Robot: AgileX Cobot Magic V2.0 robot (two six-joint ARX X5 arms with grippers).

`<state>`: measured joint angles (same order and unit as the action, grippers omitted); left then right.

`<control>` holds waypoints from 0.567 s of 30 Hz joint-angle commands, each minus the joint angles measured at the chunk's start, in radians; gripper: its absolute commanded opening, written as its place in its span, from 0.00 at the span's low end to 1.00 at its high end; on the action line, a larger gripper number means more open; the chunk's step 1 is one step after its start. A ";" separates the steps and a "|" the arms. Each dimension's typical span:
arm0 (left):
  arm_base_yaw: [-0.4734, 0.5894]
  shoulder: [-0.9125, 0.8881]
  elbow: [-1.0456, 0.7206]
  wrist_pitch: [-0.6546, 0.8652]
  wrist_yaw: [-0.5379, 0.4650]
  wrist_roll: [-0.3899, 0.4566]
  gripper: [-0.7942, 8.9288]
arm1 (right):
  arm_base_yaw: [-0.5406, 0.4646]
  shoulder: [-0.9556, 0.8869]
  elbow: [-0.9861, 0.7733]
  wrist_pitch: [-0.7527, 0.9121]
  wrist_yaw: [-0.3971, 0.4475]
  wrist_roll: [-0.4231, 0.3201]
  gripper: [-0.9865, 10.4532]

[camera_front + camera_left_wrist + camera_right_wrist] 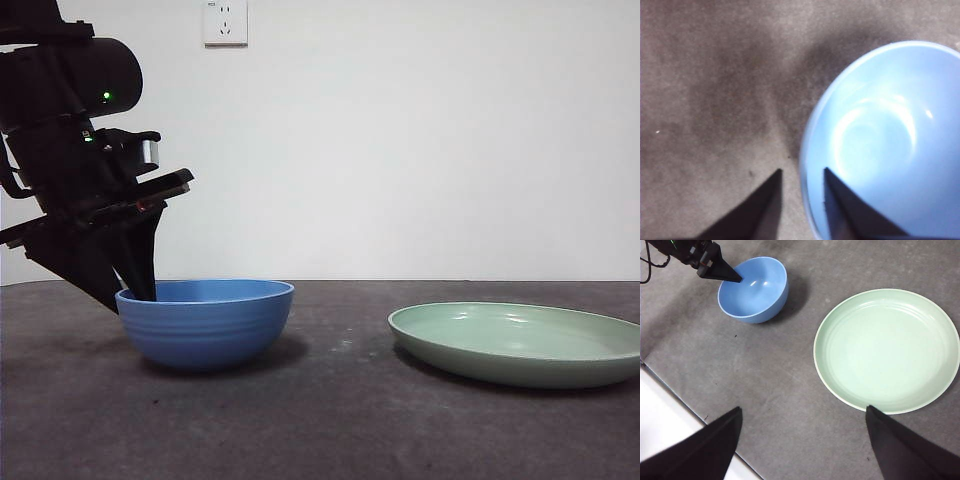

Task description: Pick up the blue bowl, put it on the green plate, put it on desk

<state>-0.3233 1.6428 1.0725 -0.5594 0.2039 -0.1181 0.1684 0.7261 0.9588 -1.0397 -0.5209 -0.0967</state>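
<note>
Straddling the rim of the blue bowl point(205, 322), the left pincer point(140, 285) comes down at a slant from the dark arm, one jaw inside the bowl, the other outside against the wall. Left wrist view: the rim runs through the narrow gap between the two jaws, which sit close on either side of it; whether they are actually clenched on it cannot be told. Bowl sits upright on the tabletop point(330, 420), base flat, shadow beneath it.

Green plate point(520, 342) lies flat on the tabletop, well apart from the bowl, bare inside.

Right pincer point(802, 437) hangs high above the tabletop, jaws spread wide, released, gripping nothing. In its wrist view the plate's rim shows just beyond one jaw; the bowl and the left pincer lie farther off. A pale strip runs along the tabletop's edge near the other jaw.

White wall point(420, 140) behind, with a socket point(225, 22) high up.
</note>
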 commanded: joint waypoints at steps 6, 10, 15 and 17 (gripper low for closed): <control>-0.013 0.019 0.021 0.009 -0.006 -0.030 0.10 | 0.002 0.004 0.019 0.008 -0.003 0.003 0.43; -0.013 0.019 0.021 0.014 -0.005 -0.031 0.09 | 0.002 0.004 0.019 0.008 -0.003 0.003 0.43; -0.013 0.013 0.025 0.019 0.006 -0.053 0.09 | 0.002 0.004 0.019 0.008 -0.003 0.005 0.43; -0.017 0.003 0.034 0.015 0.008 -0.059 0.09 | 0.002 0.004 0.019 0.008 -0.003 0.007 0.43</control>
<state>-0.3328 1.6428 1.0767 -0.5514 0.2066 -0.1596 0.1684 0.7261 0.9588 -1.0397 -0.5213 -0.0963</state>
